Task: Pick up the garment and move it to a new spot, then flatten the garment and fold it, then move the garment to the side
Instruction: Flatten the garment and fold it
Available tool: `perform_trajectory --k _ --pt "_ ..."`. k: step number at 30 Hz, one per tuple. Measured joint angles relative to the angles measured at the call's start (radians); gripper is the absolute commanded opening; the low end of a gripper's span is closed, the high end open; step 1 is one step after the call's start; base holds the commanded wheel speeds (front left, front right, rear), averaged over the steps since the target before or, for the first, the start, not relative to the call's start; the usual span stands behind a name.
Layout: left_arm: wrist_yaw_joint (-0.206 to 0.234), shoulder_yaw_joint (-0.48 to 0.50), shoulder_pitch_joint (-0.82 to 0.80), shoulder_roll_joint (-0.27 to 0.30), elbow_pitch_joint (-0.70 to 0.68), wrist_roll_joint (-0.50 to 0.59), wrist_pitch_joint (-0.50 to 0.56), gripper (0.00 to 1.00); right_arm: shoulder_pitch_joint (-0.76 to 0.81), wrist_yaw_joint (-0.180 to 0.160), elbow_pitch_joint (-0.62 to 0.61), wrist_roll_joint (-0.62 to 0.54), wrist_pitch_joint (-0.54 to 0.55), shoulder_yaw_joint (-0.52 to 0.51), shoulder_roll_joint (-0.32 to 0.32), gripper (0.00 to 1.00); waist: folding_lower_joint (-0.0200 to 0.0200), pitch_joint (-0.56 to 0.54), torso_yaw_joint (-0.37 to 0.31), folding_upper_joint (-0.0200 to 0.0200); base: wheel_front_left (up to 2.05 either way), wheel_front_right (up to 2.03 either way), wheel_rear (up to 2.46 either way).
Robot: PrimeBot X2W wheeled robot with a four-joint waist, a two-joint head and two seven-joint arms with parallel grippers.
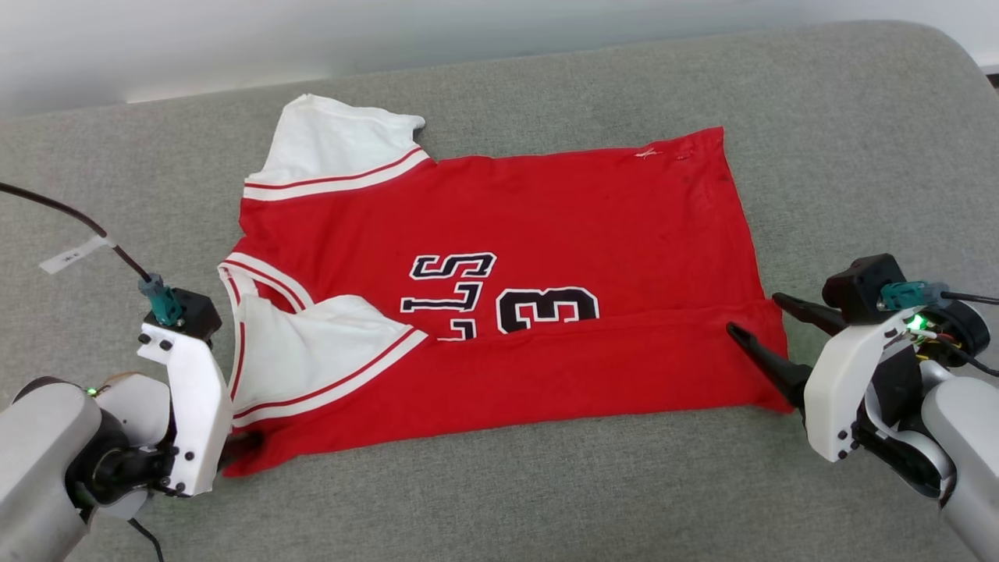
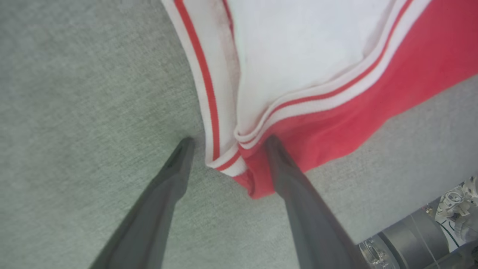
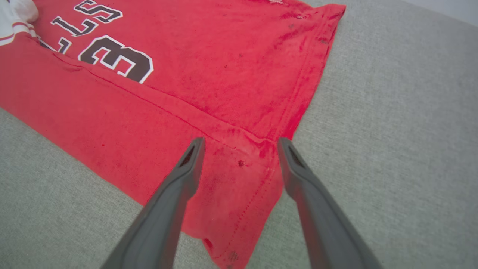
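We are working over a broad grey-green woven upholstered cushion [image 1: 546, 499]. The garment [image 1: 562, 226], a red jersey-style T-shirt with white, stripe-trimmed short sleeves, lies spread across its middle, collar end toward our left and hem toward our right. We judge the folding to be under way. The near long edge lies turned up over the front as a plain red band [image 1: 593, 367], and its upper edge cuts across the lower half of the black, white-outlined number 3 [image 1: 548, 310] and the lettering beside it. The white near sleeve [image 1: 312, 359] lies folded in with that band, and the far sleeve [image 1: 335, 144] juts out flat behind. Our arms sit at the two ends of the band, which suits carrying a long fold by both ends so it travels evenly. The right gripper [image 3: 241, 144] is spread wide with nothing between its dark fingers [image 3: 171, 201], the tips straddling the hem corner of the band. The left gripper [image 2: 228, 142] is likewise wide apart and empty, one finger [image 2: 298, 209] over the red edge and the other over bare cushion, bracketing the corner where the sleeve trim ends. Whether the tips press the cloth, we cannot tell.
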Motion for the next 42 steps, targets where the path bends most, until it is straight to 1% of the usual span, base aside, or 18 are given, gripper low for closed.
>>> perform_trajectory --k 5,6,7,11,14,17,21,24,27,31,36,40,41,42 --pt "-0.026 -0.007 0.001 -0.009 0.054 -0.008 0.004 1.0 -0.01 0.0 0.007 0.004 0.001 0.012 0.004 1.0 -0.0002 0.012 -0.015 0.0 0.0 0.0 0.0" --pt "-0.033 -0.007 0.001 -0.014 0.06 -0.01 0.001 0.4 -0.015 0.0 0.007 0.008 0.001 0.012 0.003 1.0 -0.0002 0.011 -0.015 0.0 0.0 0.0 0.0" --pt "-0.042 -0.007 0.001 -0.016 0.067 -0.01 -0.004 0.0 -0.021 0.0 0.007 0.009 0.001 0.013 0.003 1.0 -0.0002 0.01 -0.015 0.0 0.0 0.0 0.0" --pt "-0.064 -0.008 -0.001 -0.026 0.089 -0.007 -0.027 0.0 -0.055 0.0 -0.004 0.009 0.015 0.019 -0.02 1.0 -0.0001 -0.004 -0.011 0.0 0.0 0.0 0.0" --pt "-0.079 -0.016 -0.003 -0.031 0.083 0.0 -0.033 0.0 -0.1 0.0 -0.035 0.026 0.074 0.047 -0.063 1.0 -0.0001 -0.021 -0.007 0.0 0.0 0.0 0.0" --pt "-0.088 -0.015 -0.004 -0.02 0.057 0.005 -0.044 0.0 -0.156 0.0 -0.076 0.065 0.183 0.088 -0.123 1.0 -0.0001 -0.035 0.0 0.0 0.0 0.0 0.0" --pt "-0.096 -0.013 -0.007 0.0 0.012 0.018 -0.051 0.0 -0.219 0.0 -0.134 0.155 0.386 0.176 -0.2 1.0 -0.0001 -0.042 0.011 0.0 0.0 0.0 0.0" --pt "-0.096 -0.006 -0.013 0.01 -0.022 0.019 -0.06 0.0 -0.255 0.0 -0.143 0.229 0.501 0.223 -0.228 1.0 -0.0001 -0.035 0.016 0.0 0.0 0.0 0.0" --pt "-0.088 -0.003 -0.023 0.008 -0.052 0.027 -0.063 0.0 -0.269 0.0 -0.122 0.257 0.567 0.269 -0.225 1.0 -0.0001 -0.021 0.024 0.0 0.0 0.0 0.0" --pt "-0.081 -0.008 -0.028 -0.002 -0.081 0.042 -0.063 0.0 -0.266 0.0 -0.046 0.29 0.571 0.3 -0.178 1.0 0.0 0.005 0.037 0.0 0.0 0.0 0.0" --pt "-0.075 -0.01 -0.033 -0.006 -0.098 0.052 -0.067 0.0 -0.238 -0.001 0.047 0.302 0.514 0.332 -0.105 1.0 -0.0001 0.03 0.049 0.0 0.0 0.0 0.0" --pt "-0.069 -0.01 -0.031 -0.005 -0.1 0.051 -0.077 0.0 -0.233 -0.002 0.088 0.318 0.464 0.351 -0.08 1.0 -0.0001 0.037 0.049 0.0 0.0 0.0 0.0" --pt "-0.066 -0.009 -0.028 -0.004 -0.1 0.05 -0.081 0.0 -0.233 -0.002 0.094 0.316 0.447 0.358 -0.077 0.7 -0.0001 0.037 0.047 0.0 0.0 0.0 0.0" --pt "-0.063 -0.008 -0.023 -0.003 -0.1 0.047 -0.085 0.0 -0.233 -0.002 0.098 0.317 0.429 0.362 -0.072 0.07 -0.0001 0.036 0.044 0.0 0.0 0.0 0.0"
